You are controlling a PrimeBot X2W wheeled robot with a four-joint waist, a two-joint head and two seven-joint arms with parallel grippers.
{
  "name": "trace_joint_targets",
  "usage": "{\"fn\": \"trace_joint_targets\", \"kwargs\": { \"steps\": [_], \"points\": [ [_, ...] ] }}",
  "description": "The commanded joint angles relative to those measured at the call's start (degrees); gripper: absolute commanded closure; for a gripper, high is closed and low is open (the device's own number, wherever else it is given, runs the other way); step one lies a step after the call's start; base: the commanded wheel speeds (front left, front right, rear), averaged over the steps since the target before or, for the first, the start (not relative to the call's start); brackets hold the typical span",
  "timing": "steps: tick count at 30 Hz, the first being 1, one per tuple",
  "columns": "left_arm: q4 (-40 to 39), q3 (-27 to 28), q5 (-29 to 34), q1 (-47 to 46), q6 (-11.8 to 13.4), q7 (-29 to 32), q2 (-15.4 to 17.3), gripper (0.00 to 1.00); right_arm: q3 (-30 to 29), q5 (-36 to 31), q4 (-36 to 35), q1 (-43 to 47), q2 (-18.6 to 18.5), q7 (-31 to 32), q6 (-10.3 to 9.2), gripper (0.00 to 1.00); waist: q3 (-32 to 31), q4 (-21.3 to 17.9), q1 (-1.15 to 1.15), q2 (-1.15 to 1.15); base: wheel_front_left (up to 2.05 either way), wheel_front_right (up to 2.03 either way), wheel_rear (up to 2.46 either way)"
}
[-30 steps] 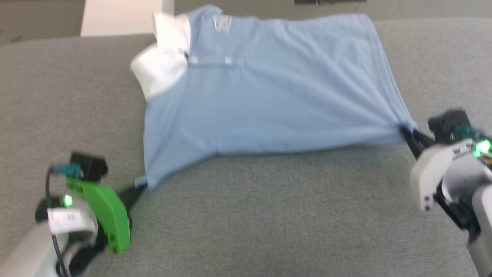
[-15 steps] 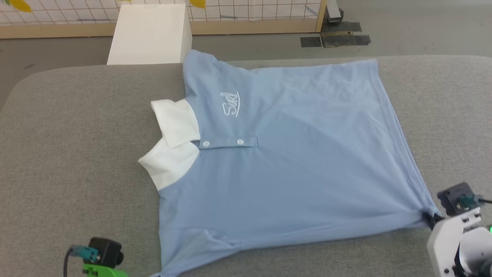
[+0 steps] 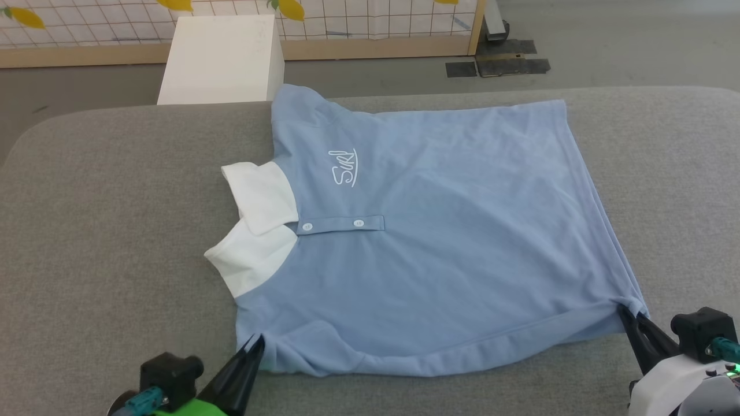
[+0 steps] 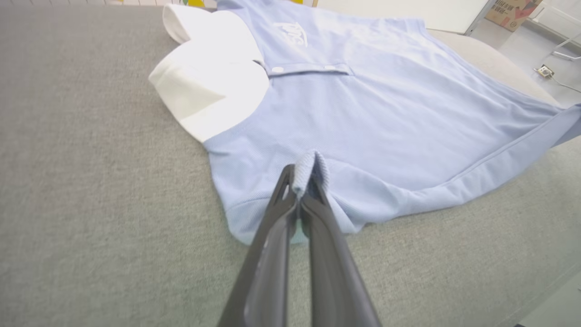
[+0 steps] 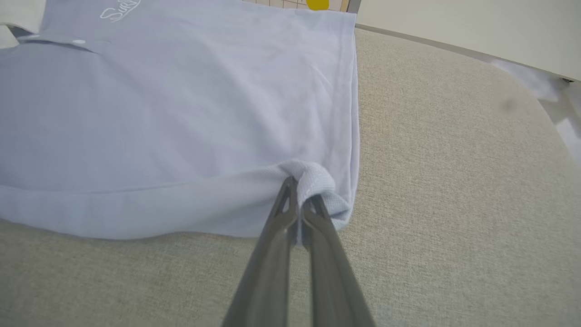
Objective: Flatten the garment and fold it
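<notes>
1. A light blue polo shirt (image 3: 439, 254) lies front side up on the grey cloth-covered desk (image 3: 104, 202), spread over the middle of the desk and reaching back to its far edge
2. The white collar (image 3: 257, 231) points toward the end of the desk on the robot's left, and the hem runs along the end on its right
3. A white cursive logo (image 3: 343, 167) sits on the chest, on the side nearer the desk's far edge, and two white buttons (image 3: 358, 222) show on the strip beside the collar
4. The left pincer (image 3: 257, 341) is at the near side of the desk, its two dark fingers pressed together on a raised fold of the shirt by the near sleeve; the wrist view shows the blue cloth poking up between the tips (image 4: 302, 175)
5. The right pincer (image 3: 624, 310) is also at the near side of the desk, toward its right end, squeezed tight on the near corner of the hem, which bunches into a small hump at the tips (image 5: 299, 188)
6. Between the two grips the near edge of the shirt sags in a loose curve on the desk, with soft creases fanning out from each pinched spot
7. A white box (image 3: 222, 58) stands on the floor (image 3: 607, 40) just beyond the desk's far edge
</notes>
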Motion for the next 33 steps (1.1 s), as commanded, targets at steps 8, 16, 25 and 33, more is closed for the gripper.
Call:
{"fn": "trace_joint_targets", "kwargs": {
  "steps": [8, 16, 25, 33],
  "points": [
    [5.4, -0.5, 6.6, -10.2, -1.1, -7.6, -5.1, 1.0, 2.5, -1.0, 3.1, -4.5, -0.8, -6.7, -0.11, 1.0, 0.6, -1.2, 0.01, 0.0, 0.0, 0.0, 0.0],
    [10.1, 1.5, 6.0, -21.3, -4.9, -7.0, -5.0, 1.0, 4.3, 0.3, 7.0, -12.7, -3.1, -5.7, -0.11, 1.0, 3.4, -2.0, 0.01, 0.0, 0.0, 0.0, 0.0],
    [17.9, 3.5, 3.7, -32.7, -9.3, -1.8, -2.9, 1.0, 7.8, 2.3, 12.8, -23.3, -6.3, -2.4, -0.11, 1.0, 8.7, -2.3, 0.01, 0.0, 0.0, 0.0, 0.0],
    [26.0, 3.0, -0.8, -37.2, -11.3, 6.6, -2.6, 1.0, 11.7, 6.2, 18.9, -30.4, -8.0, 2.9, -0.11, 1.0, 12.7, -2.2, 0.01, 0.0, 0.0, 0.0, 0.0]
  ]
}}
